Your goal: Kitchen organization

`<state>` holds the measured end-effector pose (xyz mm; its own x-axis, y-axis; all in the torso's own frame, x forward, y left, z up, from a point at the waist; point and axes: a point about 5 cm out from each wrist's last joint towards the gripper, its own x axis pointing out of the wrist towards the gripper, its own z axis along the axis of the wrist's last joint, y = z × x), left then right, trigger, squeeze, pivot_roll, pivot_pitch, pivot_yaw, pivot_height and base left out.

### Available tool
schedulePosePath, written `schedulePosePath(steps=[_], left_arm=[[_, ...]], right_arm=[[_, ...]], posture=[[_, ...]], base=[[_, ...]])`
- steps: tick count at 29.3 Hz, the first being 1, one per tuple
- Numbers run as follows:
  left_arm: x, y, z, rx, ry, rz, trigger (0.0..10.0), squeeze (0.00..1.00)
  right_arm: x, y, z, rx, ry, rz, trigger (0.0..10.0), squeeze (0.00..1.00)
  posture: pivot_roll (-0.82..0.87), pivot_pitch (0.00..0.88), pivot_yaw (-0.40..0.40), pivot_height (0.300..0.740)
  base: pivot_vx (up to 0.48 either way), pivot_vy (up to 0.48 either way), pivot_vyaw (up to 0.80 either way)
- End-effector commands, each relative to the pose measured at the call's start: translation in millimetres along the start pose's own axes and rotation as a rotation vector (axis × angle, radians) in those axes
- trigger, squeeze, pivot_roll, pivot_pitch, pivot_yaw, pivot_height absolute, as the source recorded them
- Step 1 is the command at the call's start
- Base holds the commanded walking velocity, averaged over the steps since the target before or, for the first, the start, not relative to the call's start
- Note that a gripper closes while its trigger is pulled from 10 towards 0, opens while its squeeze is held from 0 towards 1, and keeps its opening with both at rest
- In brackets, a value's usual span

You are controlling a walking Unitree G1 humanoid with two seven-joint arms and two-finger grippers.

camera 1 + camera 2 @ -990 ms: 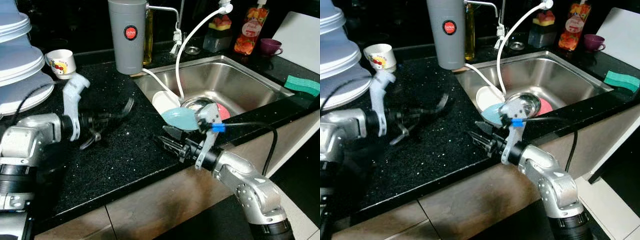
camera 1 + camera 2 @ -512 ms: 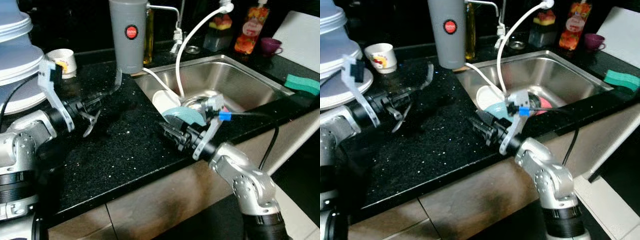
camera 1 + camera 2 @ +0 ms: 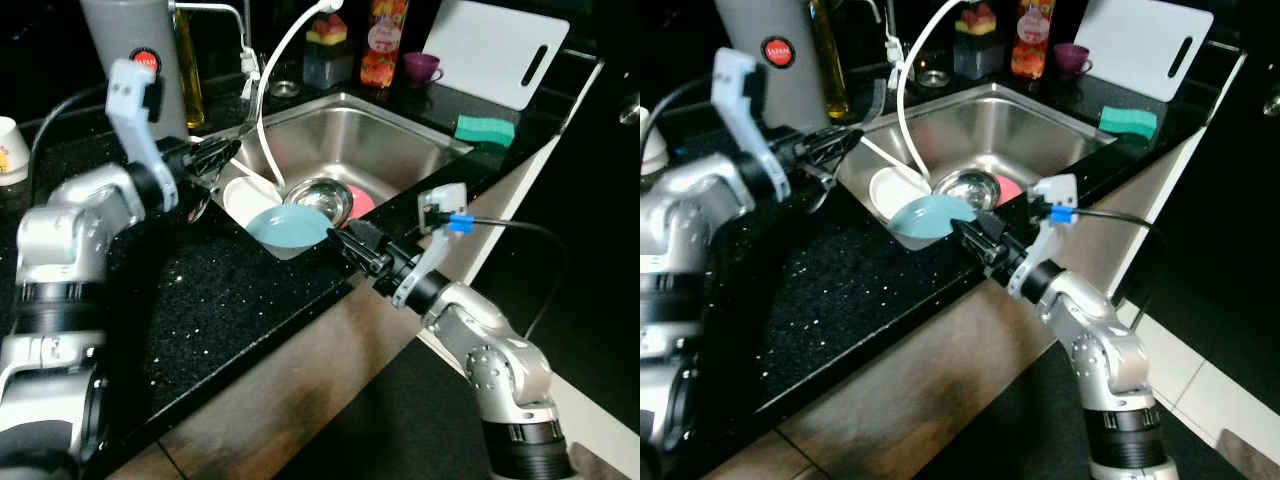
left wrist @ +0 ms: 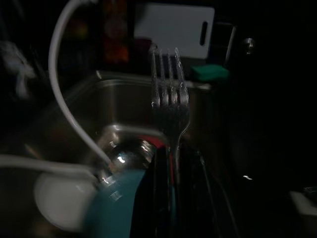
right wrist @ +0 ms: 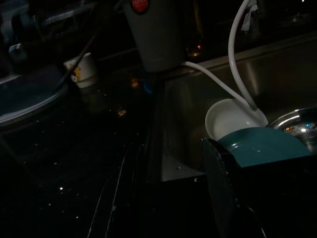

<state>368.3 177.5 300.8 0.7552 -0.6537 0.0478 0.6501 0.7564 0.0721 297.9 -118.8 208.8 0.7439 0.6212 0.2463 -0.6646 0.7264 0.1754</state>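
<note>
Holding a fork (image 4: pixel 170 101) by its handle, the left gripper (image 3: pixel 213 160) hangs over the counter (image 3: pixel 220 300) at the sink's (image 3: pixel 400 150) nine o'clock edge, fingers pinched on the handle, tines pointing across the basin. The fork looks stiff, light and slick metal; a grip low on the handle, as here, seems soundest, though it could pivot if the pinch is loose. The right gripper (image 3: pixel 358 245) sits at the sink's six o'clock rim, fingers spread, just beside the blue plate (image 3: pixel 288 226). That plate, with a white bowl (image 3: pixel 247 192) and a steel bowl (image 3: pixel 322 199), lies in the basin; it is probably hard, breakable and slippery, best taken by the rim.
</note>
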Motion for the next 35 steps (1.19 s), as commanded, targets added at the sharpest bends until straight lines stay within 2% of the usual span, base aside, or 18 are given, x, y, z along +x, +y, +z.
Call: schedulePosePath(steps=[1, 2, 3, 4, 5, 6, 8, 9, 11, 13, 16, 19, 22, 23, 24, 30, 31, 35], left_arm=[[3.4, 0.8, -0.4, 0.057, 0.031, -0.005, 0.0, 0.0], [15.3, -0.3, -1.5, 0.168, 0.089, -0.012, 0.0, 0.0], [20.2, -0.7, -3.3, 0.225, 0.121, -0.014, 0.0, 0.0], [23.1, -0.9, -4.5, 0.26, 0.141, -0.016, 0.0, 0.0], [23.1, -0.9, -4.5, 0.26, 0.141, -0.016, 0.0, 0.0], [30.5, -2.4, -6.6, 0.318, 0.163, -0.021, 0.0, 0.0], [44.8, -8.9, -7.6, 0.487, 0.17, -0.027, 0.0, 0.0], [44.8, -8.9, -7.6, 0.487, 0.17, -0.027, 0.0, 0.0], [58.1, -22.6, -8.2, 0.617, 0.141, -0.082, 0.0, 0.0], [73.6, -40.7, -9.0, 0.638, 0.092, -0.156, 0.0, 0.0], [77.2, -44.7, -10.0, 0.638, 0.087, -0.17, 0.0, 0.0], [85.8, -49.9, -19.0, 0.622, 0.109, -0.191, 0.0, 0.0], [87.7, -48.9, -24.8, 0.636, 0.135, -0.175, 0.0, 0.0], [88.1, -47.8, -26.6, 0.651, 0.14, -0.165, 3.3, 0.0], [88.0, -45.5, -29.7, 0.66, 0.155, -0.143, 10.0, 0.0], [83.3, -32.8, -41.2, 0.694, 0.212, -0.04, 10.0, 0.0], [79.9, -25.9, -48.3, 0.713, 0.246, 0.022, 10.0, 0.0], [77.7, -21.1, -52.1, 0.738, 0.272, 0.069, 10.0, 0.0]], right_arm=[[-1.6, -0.1, -1.0, -0.003, -0.007, -0.011, 10.0, 0.0], [-3.0, 0.5, -1.3, -0.005, -0.006, -0.016, 10.0, 0.0], [-3.8, 0.8, -1.5, -0.006, -0.005, -0.018, 10.0, 0.0], [-4.4, 1.0, -1.7, -0.007, -0.005, -0.019, 10.0, 0.0], [-4.4, 1.0, -1.7, -0.007, -0.005, -0.019, 10.0, 0.0], [-5.7, 1.6, -2.0, -0.006, -0.004, -0.023, 10.0, 0.0], [-8.3, 3.1, -2.3, -0.003, -0.002, -0.03, 10.0, 0.0], [-8.3, 3.1, -2.3, -0.003, -0.002, -0.03, 10.0, 0.0], [-11.0, 5.1, -2.2, -0.004, 0.002, -0.035, 10.0, 0.0], [-17.3, 8.7, -1.3, -0.008, 0.014, -0.046, 10.0, 0.0], [-20.2, 8.8, -1.5, -0.015, 0.023, -0.053, 10.0, 0.0], [-32.4, 8.7, -0.2, -0.017, 0.03, -0.082, 10.0, 0.0], [-37.5, 9.2, 1.7, -0.02, 0.026, -0.091, 10.0, 0.0], [-39.3, 10.0, 2.4, -0.021, 0.028, -0.093, 10.0, 0.0], [-41.8, 10.4, 2.7, -0.022, 0.032, -0.095, 10.0, 0.0], [-48.4, 12.3, 2.5, -0.02, 0.052, -0.1, 10.0, 0.0], [-50.7, 14.1, 3.4, -0.019, 0.059, -0.1, 10.0, 0.0], [-52.5, 15.3, 4.4, -0.018, 0.065, -0.101, 10.0, 0.0]], posture=[[0.06, 0.0, 0.043, 0.74], [0.06, 0.0, 0.053, 0.74], [0.05, 0.0, 0.054, 0.74], [0.05, 0.0, 0.054, 0.74], [0.05, 0.0, 0.054, 0.74], [0.04, 0.0, 0.065, 0.74], [0.03, 0.0, 0.073, 0.74], [0.03, 0.0, 0.073, 0.74], [0.01, 0.0, 0.085, 0.74], [-0.03, 0.0, 0.105, 0.74], [-0.03, 0.0, 0.107, 0.74], [-0.06, 0.003, 0.119, 0.74], [-0.07, 0.012, 0.123, 0.74], [-0.07, 0.019, 0.125, 0.74], [-0.08, 0.03, 0.124, 0.74], [-0.08, 0.052, 0.121, 0.74], [-0.09, 0.065, 0.118, 0.74], [-0.1, 0.07, 0.116, 0.74]], base=[[0.0, 0.0, 0.0], [0.0, 0.0, 0.0], [0.0, 0.0, 0.0], [0.0, 0.0, 0.0], [0.0, 0.0, 0.0], [0.0, 0.0, 0.0], [0.0, 0.0, 0.0], [0.0, 0.0, 0.0], [0.0, 0.0, 0.0], [0.0, 0.0, -0.4], [0.0, 0.0, -0.8], [0.0, 0.0, -0.8], [0.0, 0.0, 0.0], [0.0, 0.0, 0.0], [0.0, 0.0, 0.0], [0.0, 0.0, 0.0], [0.0, 0.0, 0.0], [0.0, 0.0, 0.0]])
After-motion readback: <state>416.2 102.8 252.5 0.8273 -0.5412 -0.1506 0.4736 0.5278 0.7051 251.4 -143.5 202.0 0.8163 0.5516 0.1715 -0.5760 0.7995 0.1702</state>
